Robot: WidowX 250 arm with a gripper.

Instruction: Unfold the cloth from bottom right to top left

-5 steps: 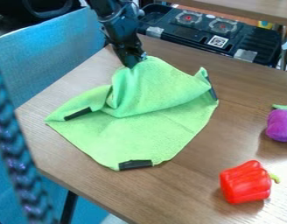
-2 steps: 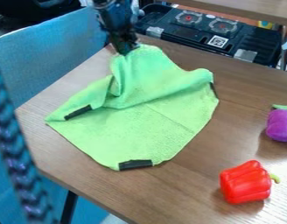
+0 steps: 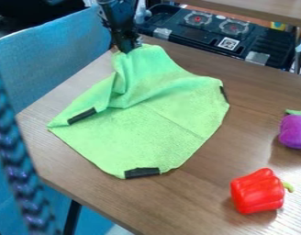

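drawn up and slightly leftward in the view since the earliest frame, the black gripper [image 3: 126, 48] has taken the upper end of the bright green, soft-looking cloth [image 3: 159, 124] with it; the fold has flattened and spread, and the corner at the right, raised then, now lies lower. the jaws are clamped on the cloth at its top left edge, near the far edge of the worktop.

just below the jaws, a crease and a narrow rumpled fold run down through the cloth. from there it fans out over the brown wood-grain worktop [image 3: 196, 193], its lower part lying flat. three black strips mark its border: a slanting left strip [image 3: 82, 116] below the jaws and to their left, a right strip [image 3: 224, 94] down to their right, and a bottom strip [image 3: 142, 172], the farthest of the three from them. the left and bottom strips sit where they did before.

behind the jaws and to their right is a black plastic case [image 3: 230, 39] with two round grey fittings on top and a square black-and-white code. beside the jaws on the left, beyond the worktop's edge, stands a blue fabric panel [image 3: 58, 55]. well apart from the jaws, far down to their right, a glossy red toy pepper [image 3: 257, 192] with a pale green stem lies on the worktop; above it, near the view's right edge, is a purple toy vegetable [image 3: 294, 131] with a green top.
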